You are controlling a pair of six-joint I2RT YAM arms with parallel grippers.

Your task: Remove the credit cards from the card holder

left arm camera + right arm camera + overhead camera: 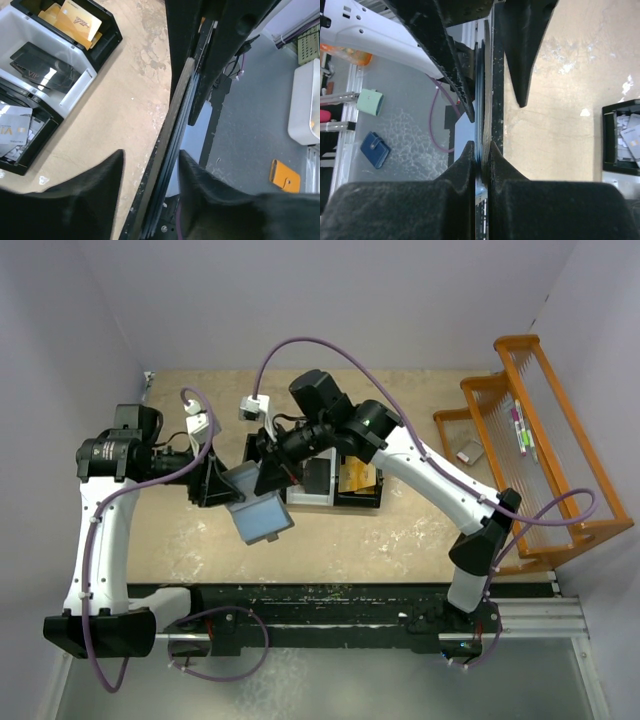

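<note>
The blue-grey card holder [262,518] hangs in the air above the table, in front of the bin. In the left wrist view it [170,150] shows edge-on between the fingers. My left gripper [218,483] [150,152] is open around its left edge; one finger [192,172] lies against it, and the other stands apart. My right gripper [272,478] [481,145] is shut on the holder's thin layered edge [485,90]. I cannot tell whether a card is in that pinch. Gold credit cards [75,20], black ones [40,65] and silver ones [12,127] lie in the bin.
The black-and-white three-compartment bin [335,502] [75,95] [609,112] stands mid-table behind the holder. An orange wire rack [545,440] fills the right side. The table's black front rail [350,595] runs below. Small wallets [375,149] [286,176] lie on the floor beyond it.
</note>
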